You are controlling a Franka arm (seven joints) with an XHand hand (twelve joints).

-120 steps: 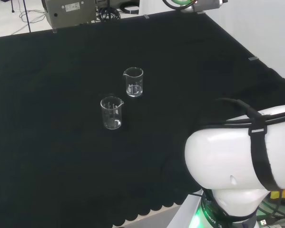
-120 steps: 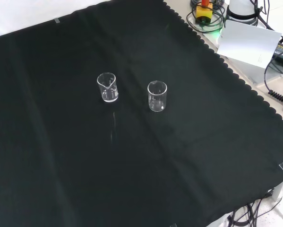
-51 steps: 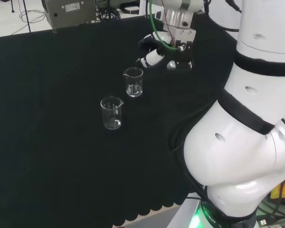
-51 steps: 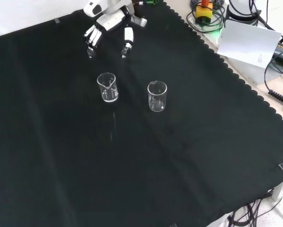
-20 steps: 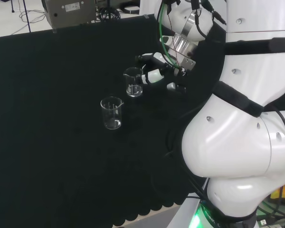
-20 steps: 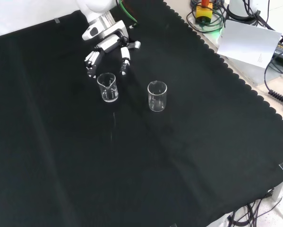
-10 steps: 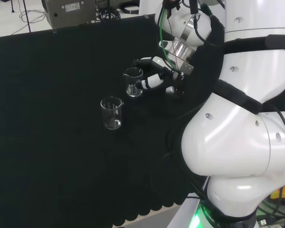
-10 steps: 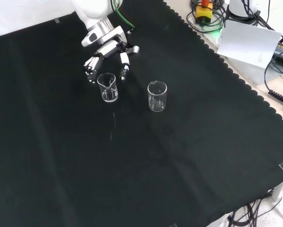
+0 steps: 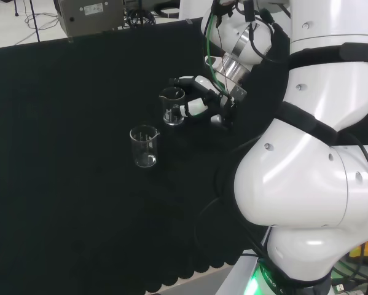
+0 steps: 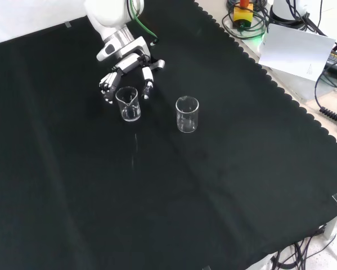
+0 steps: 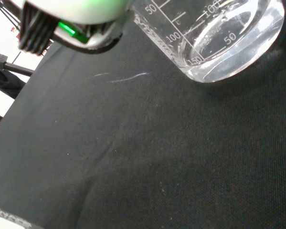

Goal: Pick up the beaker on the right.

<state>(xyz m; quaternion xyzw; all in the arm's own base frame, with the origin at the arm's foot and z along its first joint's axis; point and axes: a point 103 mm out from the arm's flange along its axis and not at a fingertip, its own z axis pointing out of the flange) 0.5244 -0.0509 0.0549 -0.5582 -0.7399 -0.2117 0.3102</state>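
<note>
Two clear glass beakers stand upright on the black cloth. In the head view one beaker (image 9: 172,106) is on the right and farther off, and the other beaker (image 9: 145,146) stands nearer, to its left. The hand (image 9: 196,106) is at the right-hand beaker, open, with its fingers reaching along either side of the glass. In the front view that beaker (image 10: 128,103) sits just below the hand (image 10: 129,64), fingers (image 10: 107,85) left of it and thumb right; the second beaker (image 10: 187,114) stands apart to the right. The wrist view has the beaker (image 11: 219,43) close up.
A grey box (image 9: 88,15) stands beyond the cloth's far edge in the head view. The arm's white links (image 9: 306,160) fill that view's right. Cables and a white sheet (image 10: 295,48) lie off the cloth's scalloped edge in the front view.
The hand came in over the cloth, dropped toward the right-hand beaker and now has its fingers on both sides of it. Both beakers stand where they were.
</note>
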